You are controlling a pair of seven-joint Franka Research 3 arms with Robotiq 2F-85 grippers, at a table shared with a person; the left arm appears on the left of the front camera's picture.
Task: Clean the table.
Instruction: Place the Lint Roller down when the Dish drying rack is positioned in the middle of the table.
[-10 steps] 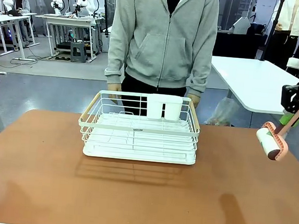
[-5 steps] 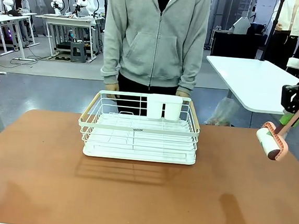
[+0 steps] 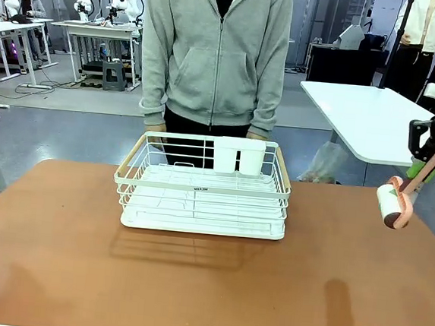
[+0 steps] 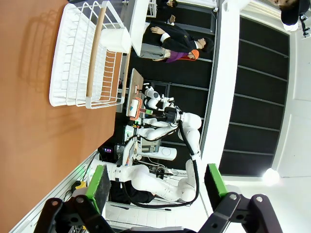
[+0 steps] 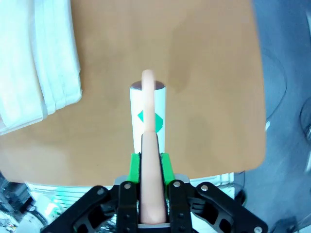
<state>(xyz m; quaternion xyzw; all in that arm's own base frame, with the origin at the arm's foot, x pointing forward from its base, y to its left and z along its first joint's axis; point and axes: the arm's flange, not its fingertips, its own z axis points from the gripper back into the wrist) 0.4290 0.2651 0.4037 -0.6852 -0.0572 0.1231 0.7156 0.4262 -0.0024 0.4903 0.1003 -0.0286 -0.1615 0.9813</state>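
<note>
right fingers [image 5: 150, 167] clamped, left fingers [image 4: 100, 180] spread

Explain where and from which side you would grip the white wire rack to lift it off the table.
Grip the rack by the wooden bars along its two short ends, left bar and right bar, coming from above at each side. They are thicker than the wire and stand clear at rim height.

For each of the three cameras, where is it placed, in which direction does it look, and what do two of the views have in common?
Front view: fixed on the robot's side, facing across the table at the person; right tool grips the lint roller.
Left wrist view: on the left arm, rolled sideways, beyond its open left tool to the table edge.
Right wrist view: on the right arm, looking down the roller's handle at the table.
Shared: all three show the white wire rack and the roller.
</note>
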